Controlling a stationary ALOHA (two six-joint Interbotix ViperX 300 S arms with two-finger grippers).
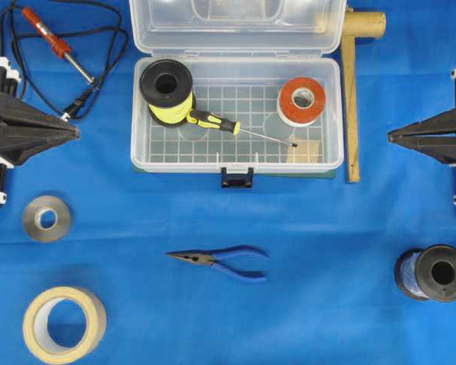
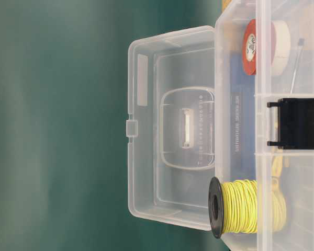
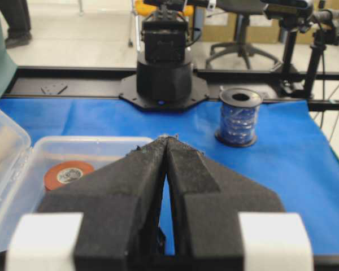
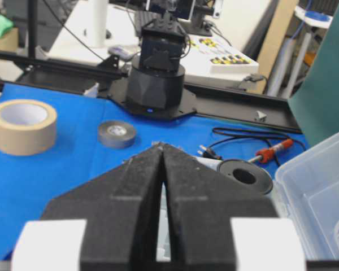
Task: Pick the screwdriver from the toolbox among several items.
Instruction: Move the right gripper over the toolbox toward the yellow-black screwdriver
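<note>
From above, the screwdriver lies inside the toolbox, its handle touching the yellow spool at ten o'clock and its tip near the tan block at four o'clock. The left gripper and the right gripper wait well apart from the box, both pinched together with nothing in them. A grab could bump the spool or slip off the thin shaft.

At table level, the orange tape roll sits at one o'clock, so a wide reach might knock it.

Both wrist views show the fingers pressed together. They must spread first or they will just push the tool.
</note>
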